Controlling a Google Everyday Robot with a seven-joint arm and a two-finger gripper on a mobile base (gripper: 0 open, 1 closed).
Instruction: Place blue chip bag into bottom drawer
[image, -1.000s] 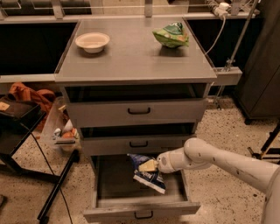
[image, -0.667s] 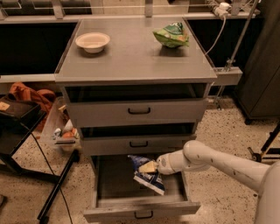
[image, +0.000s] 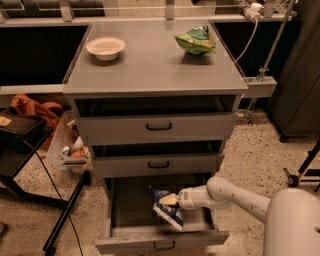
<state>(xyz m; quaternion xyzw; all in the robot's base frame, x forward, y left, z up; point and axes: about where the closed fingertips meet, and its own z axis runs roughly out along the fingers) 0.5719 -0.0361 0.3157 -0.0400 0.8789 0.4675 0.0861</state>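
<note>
The bottom drawer (image: 161, 240) of the grey cabinet is pulled open toward me. My gripper (image: 167, 200) reaches in from the right, over the drawer's inside. It is shut on the blue chip bag (image: 168, 213), a dark blue glossy bag with white print. The bag hangs tilted below the fingers, inside the drawer's opening, with its lower end close to the drawer floor near the front wall. Whether it touches the floor I cannot tell.
On the cabinet top (image: 150, 70) stand a white bowl (image: 105, 48) at the left and a green and white snack bag (image: 195, 41) at the right. The two upper drawers (image: 159, 127) are closed. A dark stand (image: 65, 215) and clutter sit at the left.
My gripper and the blue bag have moved down over the open drawer. The bag sits lower.
</note>
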